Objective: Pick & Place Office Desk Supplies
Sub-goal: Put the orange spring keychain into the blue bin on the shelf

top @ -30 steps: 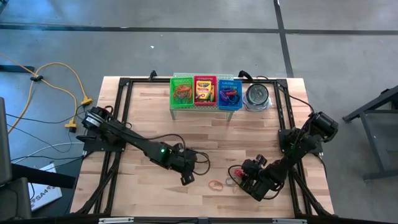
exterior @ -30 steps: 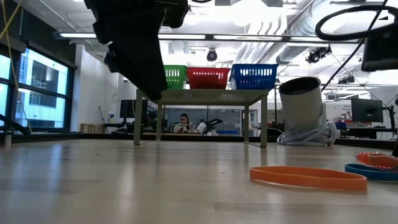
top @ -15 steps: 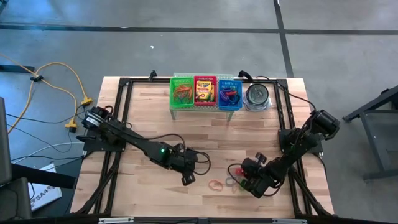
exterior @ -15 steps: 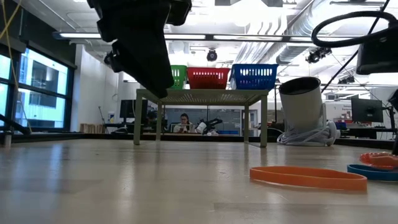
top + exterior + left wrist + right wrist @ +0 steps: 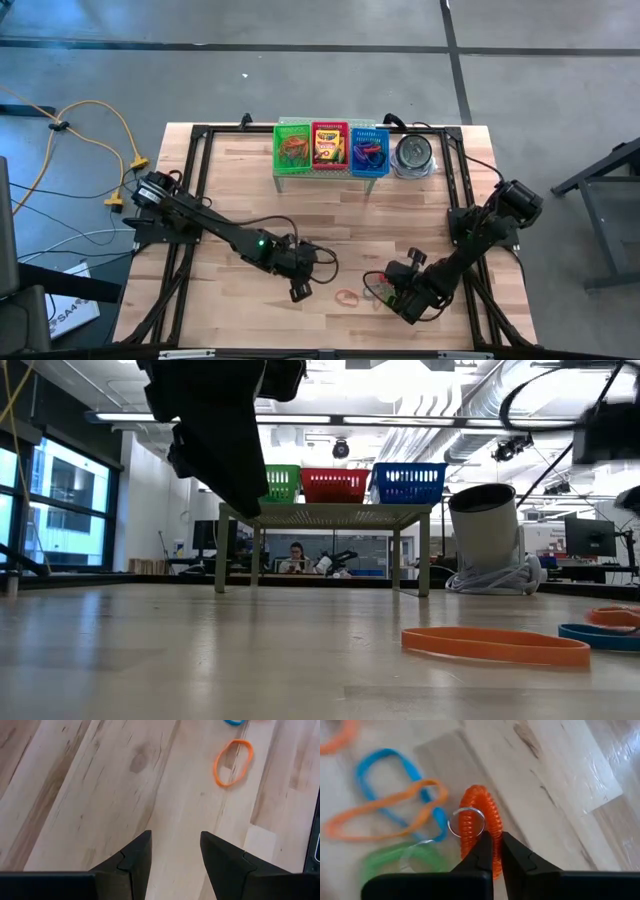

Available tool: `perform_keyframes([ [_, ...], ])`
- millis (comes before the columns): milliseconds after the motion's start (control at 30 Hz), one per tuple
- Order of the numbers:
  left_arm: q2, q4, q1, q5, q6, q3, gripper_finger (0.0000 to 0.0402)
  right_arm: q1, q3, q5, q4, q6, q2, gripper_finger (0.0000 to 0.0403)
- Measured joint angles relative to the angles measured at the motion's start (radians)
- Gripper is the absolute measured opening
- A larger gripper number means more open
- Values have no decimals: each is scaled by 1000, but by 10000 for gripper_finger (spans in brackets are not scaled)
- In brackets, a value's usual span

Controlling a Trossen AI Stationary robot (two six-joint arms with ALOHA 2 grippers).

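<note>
The right gripper is pinched on an orange coil with a metal ring. Just beyond its tips lie blue, orange and green bands. The left gripper, half open and empty, hovers near another orange band.

At your twelve o'clock sit the green basket, red basket and blue basket on a small rack; the white cylindrical device stands just beside them at one o'clock.
</note>
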Motion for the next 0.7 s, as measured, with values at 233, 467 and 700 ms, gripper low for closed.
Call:
perform_keyframes([
  [233, 0, 3, 0, -2, 0, 0, 163, 1, 157, 76, -219, -29, -1, 5],
  [467, 0, 8, -3, -2, 0, 0, 163, -41, 363, 196, -586, -41, -3, 4],
  [700, 0, 35, -8, -3, 3, 0, 163, -148, 587, 351, -864, -162, -5, 4],
])
